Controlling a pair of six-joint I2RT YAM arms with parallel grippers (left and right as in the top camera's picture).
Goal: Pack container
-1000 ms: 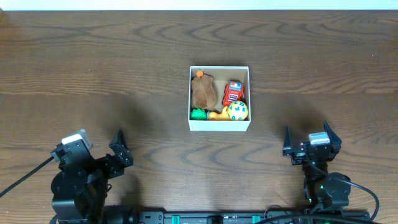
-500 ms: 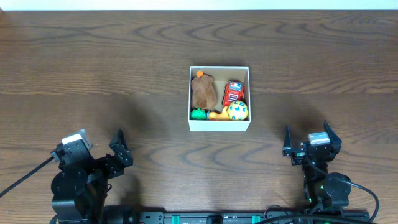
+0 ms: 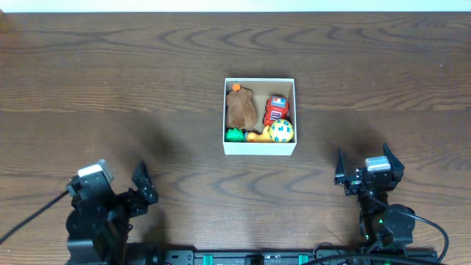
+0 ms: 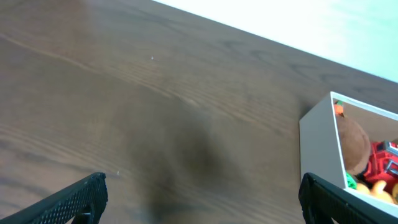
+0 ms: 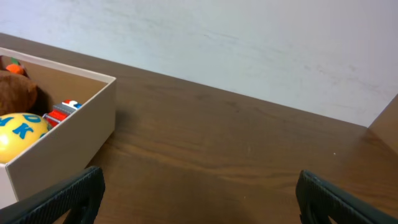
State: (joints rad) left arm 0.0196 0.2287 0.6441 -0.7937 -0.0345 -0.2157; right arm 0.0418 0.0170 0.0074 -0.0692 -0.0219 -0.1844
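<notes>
The container point(image 3: 259, 148), a square white-walled box with a brown inside, sits at the table's middle. It holds a brown plush toy point(image 3: 241, 109), a red toy car point(image 3: 276, 109), a yellow ball with blue marks point(image 3: 281, 131), a green toy point(image 3: 235, 134) and an orange-yellow toy point(image 3: 255, 135). My left gripper point(image 3: 141, 184) is open and empty near the front left. My right gripper point(image 3: 364, 171) is open and empty near the front right. The container also shows in the left wrist view point(image 4: 319, 143) and the right wrist view point(image 5: 68, 146).
The dark wooden table point(image 3: 110, 88) spreads around the container. A pale wall point(image 5: 249, 43) rises behind the table's far edge. The arm bases stand at the front edge.
My left arm has drawn back a little toward the front edge. The right arm and the container's contents have not moved.
</notes>
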